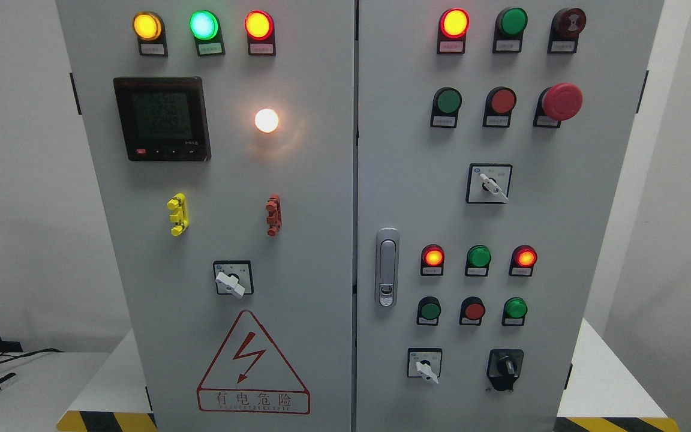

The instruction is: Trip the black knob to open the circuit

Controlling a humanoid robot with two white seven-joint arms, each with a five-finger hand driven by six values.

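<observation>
A grey electrical cabinet [321, 180] with two doors fills the head view. The black knob [505, 367] sits at the lower right of the right door, on a black square base, its pointer roughly upright with a slight tilt. No robot hand or arm shows in the picture.
The right door holds a red mushroom stop button [561, 101], white rotary switches [490, 185] [425, 366], lit and unlit lamps and a metal door latch [387, 267]. The left door has a meter display [161, 118], a white switch [231, 279] and a red warning triangle [253, 363]. Cables lie on the table at the left [3, 360].
</observation>
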